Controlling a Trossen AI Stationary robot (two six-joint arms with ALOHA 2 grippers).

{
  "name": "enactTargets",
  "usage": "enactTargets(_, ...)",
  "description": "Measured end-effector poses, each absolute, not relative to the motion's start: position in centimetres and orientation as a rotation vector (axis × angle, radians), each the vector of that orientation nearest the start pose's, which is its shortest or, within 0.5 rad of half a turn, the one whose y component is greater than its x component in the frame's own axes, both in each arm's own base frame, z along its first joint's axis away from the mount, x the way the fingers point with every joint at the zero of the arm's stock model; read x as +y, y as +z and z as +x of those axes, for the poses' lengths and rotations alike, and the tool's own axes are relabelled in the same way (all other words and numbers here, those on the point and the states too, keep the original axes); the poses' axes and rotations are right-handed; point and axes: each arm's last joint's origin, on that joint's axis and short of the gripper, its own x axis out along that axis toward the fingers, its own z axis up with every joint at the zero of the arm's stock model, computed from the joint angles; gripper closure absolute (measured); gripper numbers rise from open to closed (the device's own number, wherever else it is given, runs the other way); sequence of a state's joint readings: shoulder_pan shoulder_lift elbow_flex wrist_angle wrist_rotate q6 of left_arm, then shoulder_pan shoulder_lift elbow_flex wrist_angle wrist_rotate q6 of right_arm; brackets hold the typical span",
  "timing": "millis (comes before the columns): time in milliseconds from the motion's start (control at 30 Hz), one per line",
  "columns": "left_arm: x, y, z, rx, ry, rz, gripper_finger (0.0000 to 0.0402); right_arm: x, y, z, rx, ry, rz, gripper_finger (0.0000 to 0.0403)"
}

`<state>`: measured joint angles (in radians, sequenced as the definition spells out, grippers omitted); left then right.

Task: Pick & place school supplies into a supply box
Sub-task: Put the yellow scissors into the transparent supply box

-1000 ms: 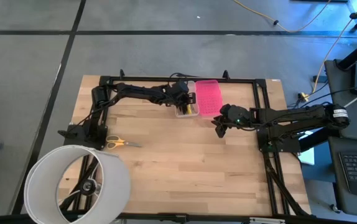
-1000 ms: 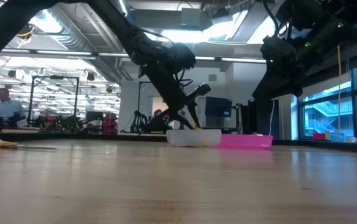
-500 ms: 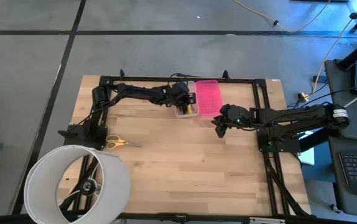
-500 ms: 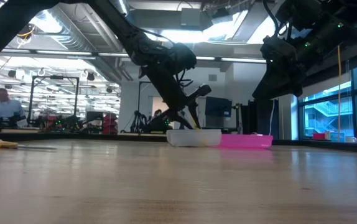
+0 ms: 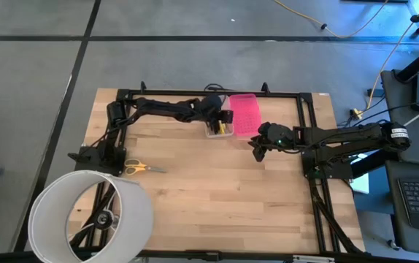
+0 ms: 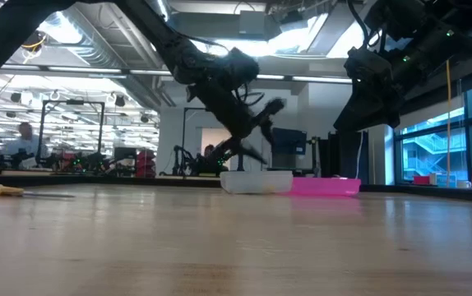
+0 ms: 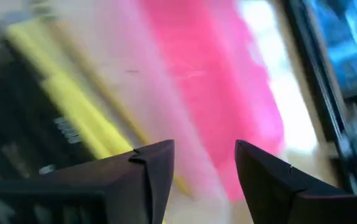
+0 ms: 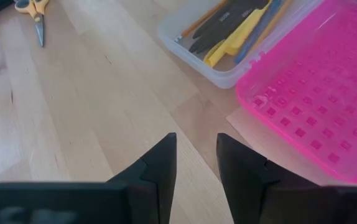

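One item remains: yellow-handled steel scissors (image 5: 141, 168), rigid, probably slippery; grasp the handles. Left gripper (image 7: 204, 163) and right gripper (image 8: 196, 160) gape empty.

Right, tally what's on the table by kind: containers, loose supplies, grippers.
Clear box with supplies inside: 1
Pink lid: 1
Scissors, loose on the table: 1
White hoop: 1
Grippers: 2, the left gripper over the box, the right gripper beside the lid
Total: 6

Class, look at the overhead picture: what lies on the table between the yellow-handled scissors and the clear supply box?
Nothing: in the high view only bare wooden tabletop runs from the scissors to the supply box. The left gripper hangs over the box.
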<state>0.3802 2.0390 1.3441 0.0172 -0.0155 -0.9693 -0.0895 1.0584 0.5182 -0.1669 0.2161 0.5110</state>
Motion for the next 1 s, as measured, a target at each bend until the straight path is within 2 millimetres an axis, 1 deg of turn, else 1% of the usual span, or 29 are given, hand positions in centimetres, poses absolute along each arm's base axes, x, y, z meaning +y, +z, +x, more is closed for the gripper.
enactTargets(100,16.0,18.1,41.0,0.477,0.505,-0.914,0.024,-2.4,19.7,20.3,0.618,-0.467,0.44,0.0284)
enactTargets(233,15.3,19.9,40.8,0.519,0.298,-0.792,0.024,-2.4,19.6,20.3,0.627,-0.468,0.439,0.0284)
enactTargets(333,14.6,21.2,40.3,0.542,0.234,-0.725,0.0242,-2.4,19.5,20.2,0.636,-0.471,0.44,0.0284)
enactTargets(400,14.2,22.2,39.4,0.596,0.242,-0.654,0.0242,-2.4,19.5,20.1,0.645,-0.474,0.441,0.0284)
enactTargets(533,12.9,23.3,36.7,0.813,0.253,-0.547,0.0239,-2.4,19.4,20.1,0.656,-0.477,0.441,0.0284)
enactTargets(600,11.8,24.0,35.4,0.919,0.212,-0.476,0.0239,-2.4,19.4,20.1,0.654,-0.477,0.442,0.0284)
enactTargets(667,10.3,24.4,34.1,1.042,0.151,-0.412,0.024,-2.4,19.4,20.1,0.649,-0.476,0.442,0.0284)
enactTargets(800,7.7,24.9,32.2,1.22,0.043,-0.327,0.0242,-2.4,19.5,20.2,0.64,-0.475,0.445,0.0284)
enactTargets(900,6.5,25.6,31.2,1.23,-0.002,-0.284,0.024,-2.4,19.5,20.2,0.637,-0.476,0.444,0.0284)
enactTargets(1000,5.8,25.9,29.2,1.215,-0.01,-0.282,0.024,-2.5,19.5,20.2,0.63,-0.495,0.437,0.0284)
